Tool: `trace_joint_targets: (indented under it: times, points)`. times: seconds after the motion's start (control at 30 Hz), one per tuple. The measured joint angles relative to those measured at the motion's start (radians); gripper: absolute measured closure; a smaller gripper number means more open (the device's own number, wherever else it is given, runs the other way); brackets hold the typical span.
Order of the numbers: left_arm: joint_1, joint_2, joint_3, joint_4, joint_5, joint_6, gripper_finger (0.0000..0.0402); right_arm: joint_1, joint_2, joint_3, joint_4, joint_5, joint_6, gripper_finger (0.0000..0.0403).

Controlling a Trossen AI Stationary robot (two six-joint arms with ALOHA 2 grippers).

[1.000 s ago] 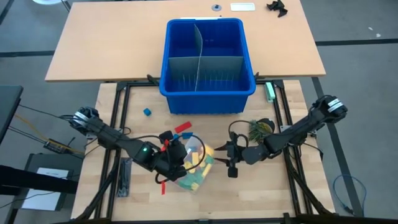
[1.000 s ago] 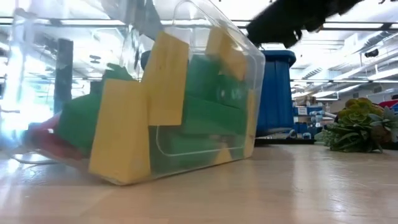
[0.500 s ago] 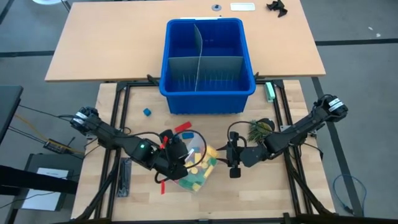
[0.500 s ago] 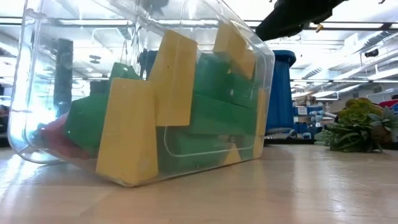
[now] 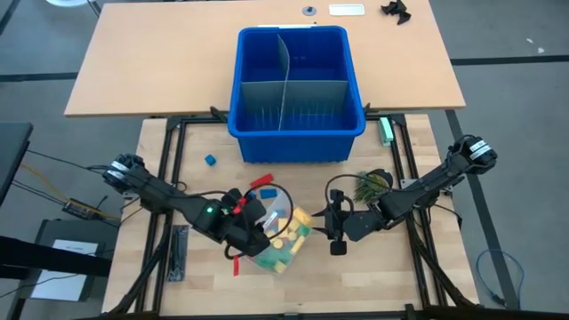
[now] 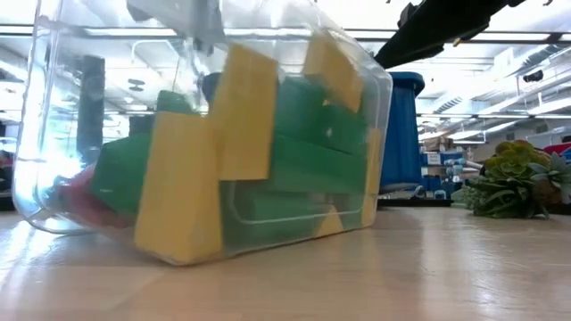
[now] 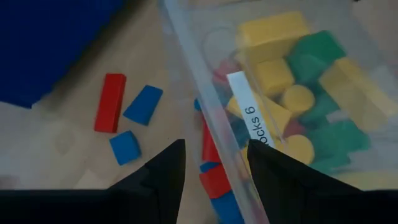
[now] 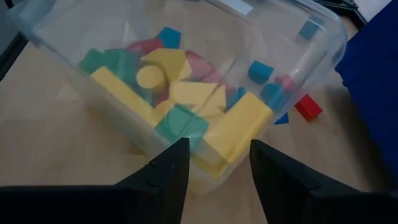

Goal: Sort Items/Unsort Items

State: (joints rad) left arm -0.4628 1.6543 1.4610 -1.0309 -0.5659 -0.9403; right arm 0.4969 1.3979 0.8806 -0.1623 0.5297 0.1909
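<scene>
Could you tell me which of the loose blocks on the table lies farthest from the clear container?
The small blue block, alone off the blue bin's left front corner. The other loose blocks, such as the red brick, lie right beside the clear container.

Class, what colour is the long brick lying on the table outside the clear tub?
Red brick, clearest in the left wrist view.

A clear tub point(image 5: 277, 233) lies tipped on the desk point(image 5: 373, 267), most of the blocks point(image 8: 186, 118) piled inside it. The left hand point(image 5: 252, 233) is at its left rim, the right hand point(image 5: 331, 224) just to its right. A few loose blocks point(image 7: 121, 115) lie on the desk between the tub and the divided bin point(image 5: 296, 93) behind it (one lone block point(image 5: 211, 160) farther left). A plant point(image 5: 372, 184) sits right of the tub.
</scene>
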Motion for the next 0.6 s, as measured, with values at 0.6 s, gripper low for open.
trace_joint_targets:
  times: [0.6]
  points:
    - [0.036,-0.014,-0.031,0.061,-0.001,0.118,0.0375,0.031,-0.031,-0.001,-0.055,0.0,0.045,0.0237]
